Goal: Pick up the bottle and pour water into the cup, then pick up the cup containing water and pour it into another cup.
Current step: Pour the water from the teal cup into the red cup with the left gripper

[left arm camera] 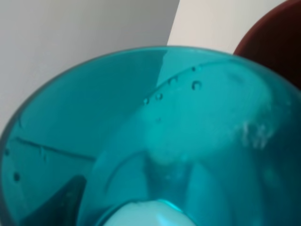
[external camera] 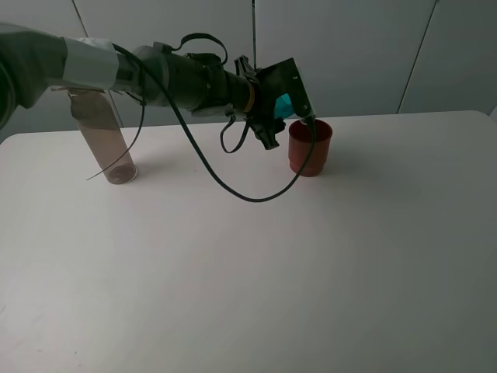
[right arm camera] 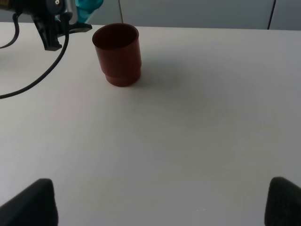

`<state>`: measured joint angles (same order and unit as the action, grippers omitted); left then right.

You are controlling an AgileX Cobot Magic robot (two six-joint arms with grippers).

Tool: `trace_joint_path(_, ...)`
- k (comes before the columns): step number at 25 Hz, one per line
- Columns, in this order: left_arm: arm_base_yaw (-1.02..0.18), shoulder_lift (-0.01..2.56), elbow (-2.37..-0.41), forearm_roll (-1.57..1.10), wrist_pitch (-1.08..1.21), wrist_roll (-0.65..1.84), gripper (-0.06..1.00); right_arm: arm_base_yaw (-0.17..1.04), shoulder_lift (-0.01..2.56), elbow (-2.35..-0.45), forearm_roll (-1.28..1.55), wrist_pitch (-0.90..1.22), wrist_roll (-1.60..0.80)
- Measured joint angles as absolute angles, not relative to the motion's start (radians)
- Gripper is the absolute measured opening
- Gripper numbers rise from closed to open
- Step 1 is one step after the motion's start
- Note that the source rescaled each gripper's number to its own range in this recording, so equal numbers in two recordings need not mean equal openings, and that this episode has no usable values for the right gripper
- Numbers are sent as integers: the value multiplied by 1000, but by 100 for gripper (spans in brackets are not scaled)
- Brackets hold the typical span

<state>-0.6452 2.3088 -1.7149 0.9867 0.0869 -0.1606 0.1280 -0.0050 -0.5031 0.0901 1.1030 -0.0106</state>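
White table (external camera: 311,295), plain matte top, grey panelled wall (external camera: 357,54) behind

White table (external camera: 311,272), pale grey panelled wall (external camera: 365,47) behind, soft even light

The front and right portions of the table (external camera: 326,295) lay bare and gave unobstructed passage from the near edge up to the red cup (external camera: 311,148). The right side of the red cup was free for approach. Its left side was blocked by the left arm (external camera: 171,78), whose left gripper (external camera: 284,109) clamped the teal cup (external camera: 287,103) raised just beside the rim. A black cable (external camera: 233,186) sagged from the arm in a loop close to the table, in front and to the left of the red cup. The bottle (external camera: 105,136) stood well apart at the rear left, under the arm. The right gripper (right arm camera: 160,205), fingers (right arm camera: 28,202) spread wide, faced the red cup across bare table.
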Motion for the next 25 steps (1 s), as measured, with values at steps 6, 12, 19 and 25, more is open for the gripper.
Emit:
trace_joint_path(6, -647, 2309, -1717, 991, 97, -130, 14, 128, -5, -503, 90, 1103, -11)
trace_joint_path(12, -647, 2313, -1737, 993, 126, -110, 14, 128, -5, -503, 90, 1103, -11)
trace_joint_path(19, -647, 2314, -1760, 1009, 133, -79, 14, 128, -5, -503, 90, 1103, -11)
trace_joint_path(25, -647, 2314, -1764, 1034, 146, -66, 14, 128, -5, -503, 90, 1103, -11)
